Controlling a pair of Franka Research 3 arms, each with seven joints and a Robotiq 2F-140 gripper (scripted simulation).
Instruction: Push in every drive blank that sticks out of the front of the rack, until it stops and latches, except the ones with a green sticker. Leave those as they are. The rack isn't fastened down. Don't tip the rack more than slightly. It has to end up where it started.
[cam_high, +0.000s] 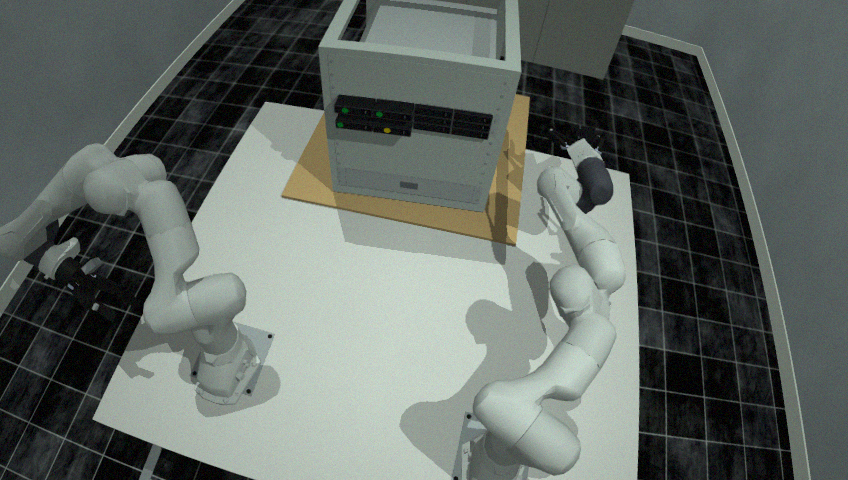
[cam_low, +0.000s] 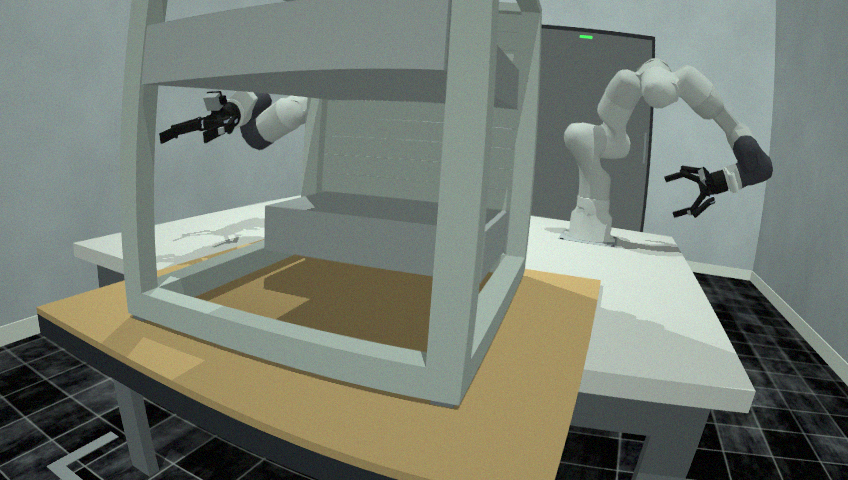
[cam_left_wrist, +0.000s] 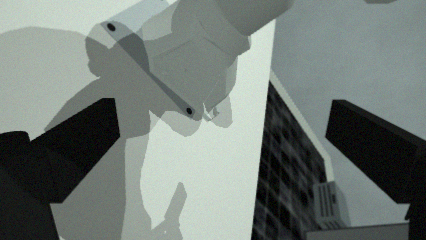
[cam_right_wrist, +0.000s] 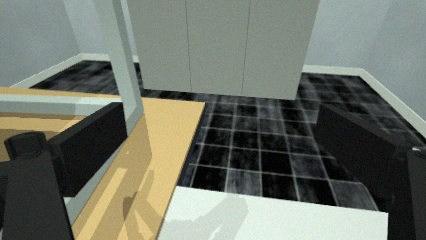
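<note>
Opening wide, the left hand (cam_high: 119, 303) (cam_low: 671, 196) (cam_left_wrist: 223, 118) has nothing between its fingers and hangs beyond the edge of the white, flat-topped surface (cam_high: 357, 297) (cam_low: 654, 350) (cam_left_wrist: 200, 165) (cam_right_wrist: 300, 215), well apart from the work. The right hand (cam_high: 574, 127) (cam_low: 184, 139) (cam_right_wrist: 221, 120) is also fully spread and holds nothing; it is out beside the rack, its fingers not aimed at the front.

Farther in, the pale grey metal rack (cam_high: 410, 154) (cam_low: 458, 178) (cam_right_wrist: 125, 60) stands upright on a tan wooden board (cam_high: 428, 215) (cam_low: 505, 380) (cam_right_wrist: 165, 130). On its front, the black rectangular drive blank with a yellow sticker (cam_high: 397, 130) sits in the lower row, beside a black blank with a green sticker (cam_high: 357, 126). It appears to stick out. Its face points out of the rack, towards the arm bases; the long axis of that face runs sideways across the front, nearly level.

The step in hand is not yet positioning for a push: the left arm is drifting away from the work and the right arm stays still. The next move calls for one hand to come round to the front, narrow its fingers and press the yellow-marked blank straight in until it latches. Two more green-stickered blanks (cam_high: 363, 107) lie just above and must be left alone. A hard or slanting push could slide or tip the unfastened rack, so the free hand might steady it. Whether the right-side blanks are fully seated, I cannot tell.
</note>
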